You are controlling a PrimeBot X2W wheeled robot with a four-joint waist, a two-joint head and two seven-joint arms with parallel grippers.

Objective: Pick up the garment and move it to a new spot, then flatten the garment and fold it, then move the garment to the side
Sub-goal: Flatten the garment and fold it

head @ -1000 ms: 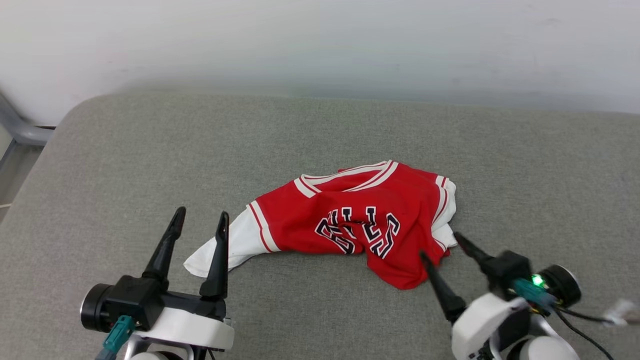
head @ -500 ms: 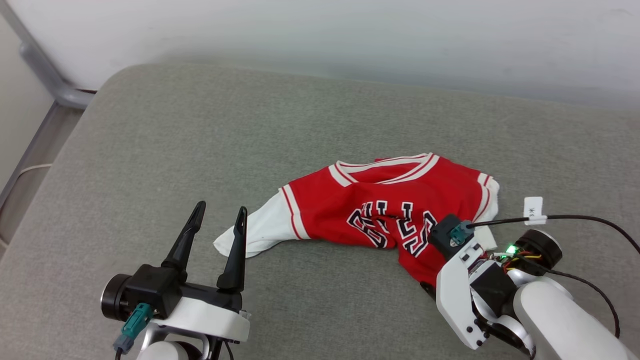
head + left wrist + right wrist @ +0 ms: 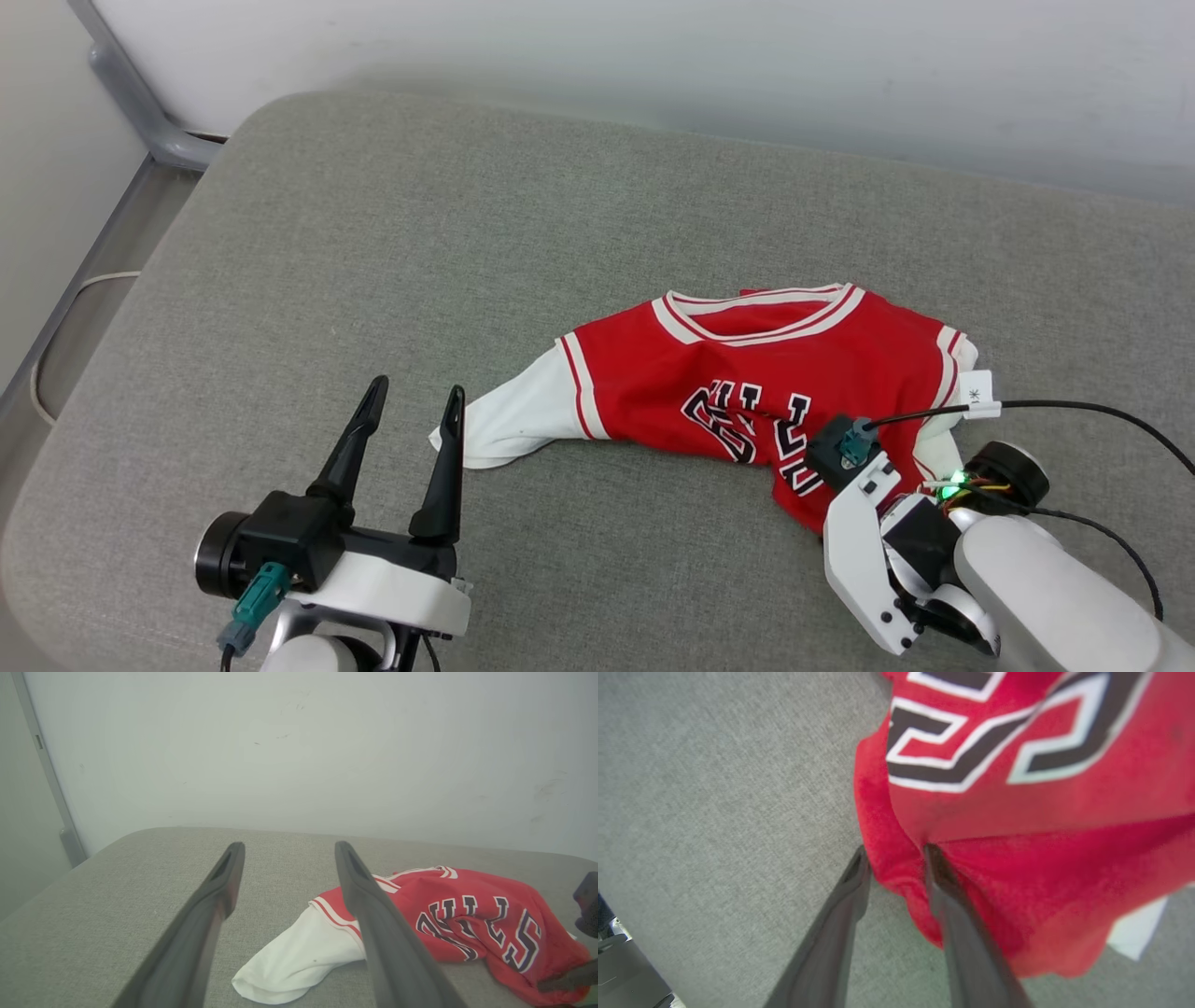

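Head view takes in the whole scene: one garment (image 3: 747, 373), a red jersey with white sleeves and a striped collar, lies crumpled right of the middle of the grey fabric surface (image 3: 373, 233). Its collar is toward the far side, one white sleeve (image 3: 518, 420) stretches out to the left, and a second shows as a white edge at its right. The left hand (image 3: 416, 387) hovers at the near left, its two dark fingers well apart with nothing between them, the tips just near of that stretched sleeve's end. At the near right the other arm's pale wrist (image 3: 859, 541) covers the garment's near right corner and hides its fingers. One black cable (image 3: 1055, 404) with one small white tag (image 3: 976, 387) runs to it, the tag's mark too small to read, and one green light (image 3: 954, 485) glows there. Right wrist view supplies what is hidden: the right hand (image 3: 896, 851) has its two fingers still apart but closing, the edge of the red hem between them, not yet pinched. Beyond them are large, blurred black-and-white characters that cannot be read. Left wrist view, looking low across the surface toward the white wall (image 3: 299, 742), gives the clearest lettering: black, white-outlined "ULLS" across the chest, the first letter lost in a crease.
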